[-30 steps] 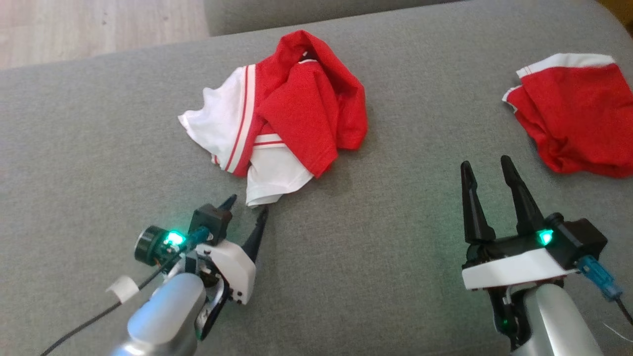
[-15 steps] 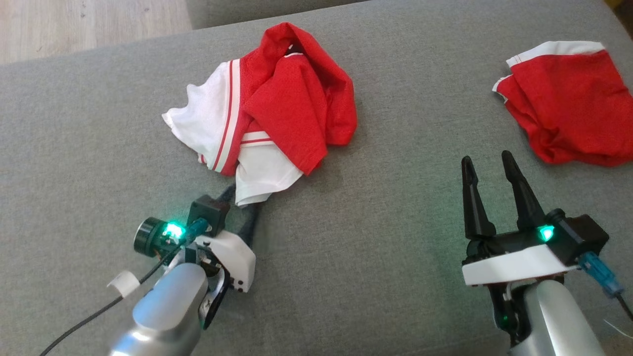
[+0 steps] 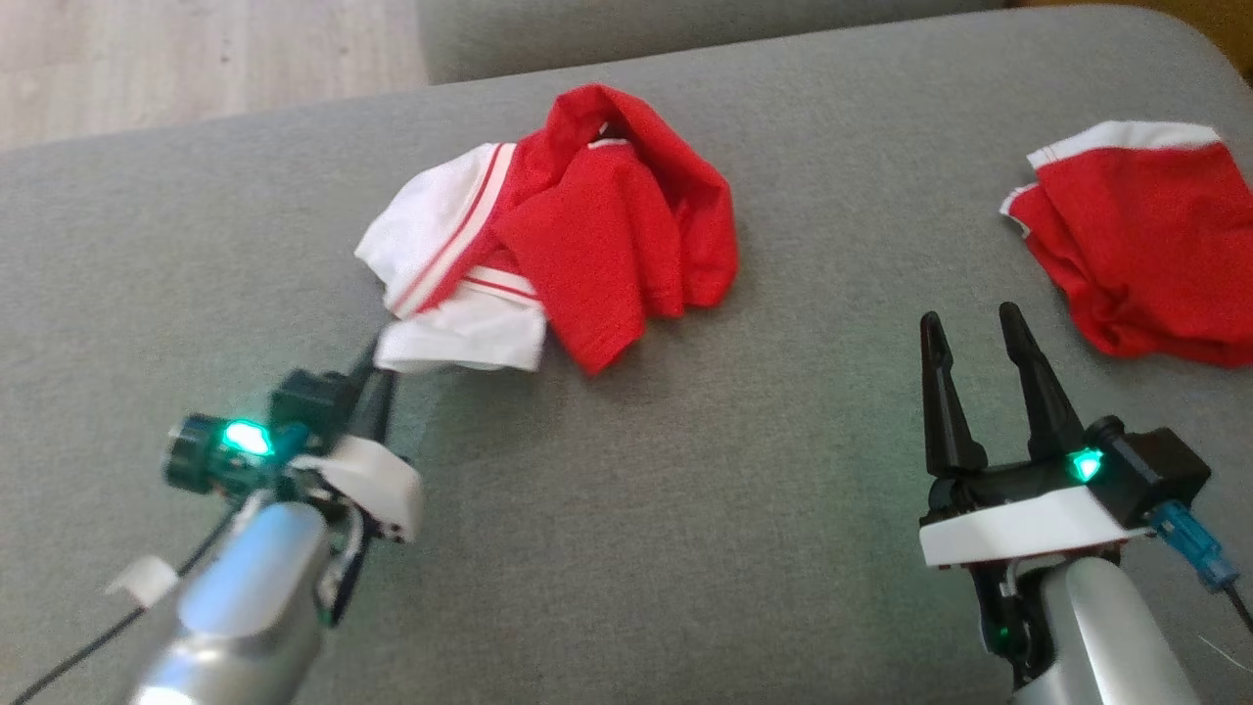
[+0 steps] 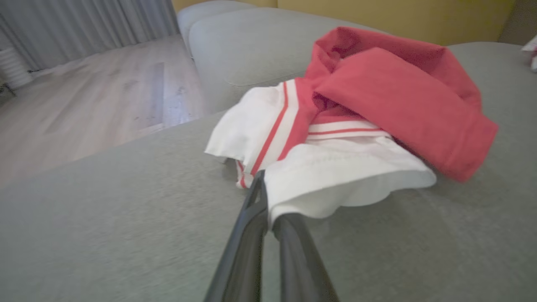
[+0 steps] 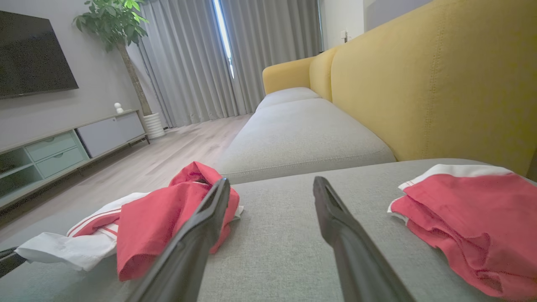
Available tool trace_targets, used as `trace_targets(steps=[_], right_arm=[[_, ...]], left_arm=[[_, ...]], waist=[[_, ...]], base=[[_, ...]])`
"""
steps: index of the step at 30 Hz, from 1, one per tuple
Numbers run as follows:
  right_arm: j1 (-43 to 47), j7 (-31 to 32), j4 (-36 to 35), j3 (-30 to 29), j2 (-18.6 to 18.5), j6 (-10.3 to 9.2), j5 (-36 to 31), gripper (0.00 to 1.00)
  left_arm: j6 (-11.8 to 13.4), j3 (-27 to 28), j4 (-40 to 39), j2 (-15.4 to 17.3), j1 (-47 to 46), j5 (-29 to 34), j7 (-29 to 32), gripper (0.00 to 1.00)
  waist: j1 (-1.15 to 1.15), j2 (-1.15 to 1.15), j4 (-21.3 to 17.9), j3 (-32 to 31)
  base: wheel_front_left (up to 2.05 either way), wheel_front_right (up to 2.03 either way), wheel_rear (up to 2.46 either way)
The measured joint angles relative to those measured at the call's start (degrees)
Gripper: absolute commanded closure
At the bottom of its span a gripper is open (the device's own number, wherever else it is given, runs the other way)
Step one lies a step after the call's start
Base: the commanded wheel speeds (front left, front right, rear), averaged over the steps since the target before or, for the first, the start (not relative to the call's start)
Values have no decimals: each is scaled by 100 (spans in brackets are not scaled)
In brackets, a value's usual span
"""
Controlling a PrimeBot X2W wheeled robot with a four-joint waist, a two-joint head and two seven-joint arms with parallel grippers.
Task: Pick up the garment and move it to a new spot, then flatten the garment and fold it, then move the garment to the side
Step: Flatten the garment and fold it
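Grey sofa cushion (image 3: 685, 509), with wood floor (image 3: 196, 49) beyond its far edge. Red-and-white garment (image 3: 597, 225) lies crumpled at centre-left of the cushion. Left claw (image 3: 375, 364) clenched on the garment's white hem at the near corner; cloth drawn out toward the fingers, hem raised a little off the cushion. Right claw (image 3: 969, 318) released, fingers spread, over bare cushion, apart from both garments. Second red garment (image 3: 1145, 245) at far right, near the yellow backrest (image 5: 440, 75).
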Motion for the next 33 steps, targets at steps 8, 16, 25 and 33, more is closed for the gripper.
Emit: trace_targets(steps=[8, 16, 25, 33], right_arm=[[21, 0, 63, 49, 0, 0, 78, 0], [34, 0, 125, 80, 0, 0, 78, 0], [174, 0, 178, 88, 0, 0, 125, 0], [208, 0, 201, 116, 0, 0, 76, 0]], left_arm=[[272, 348, -532, 604, 45, -100, -96, 100], [743, 799, -913, 1383, 371, -170, -121, 100], [888, 739, -1106, 1682, 1239, -360, 491, 0], [1325, 1085, -1716, 1551, 1343, -522, 3, 0]], waist=[[0, 0, 305, -210], [0, 0, 507, -333], [0, 0, 591, -446], [0, 0, 609, -576]], base=[[0, 0, 0], [0, 0, 0], [0, 0, 0], [0, 0, 0]])
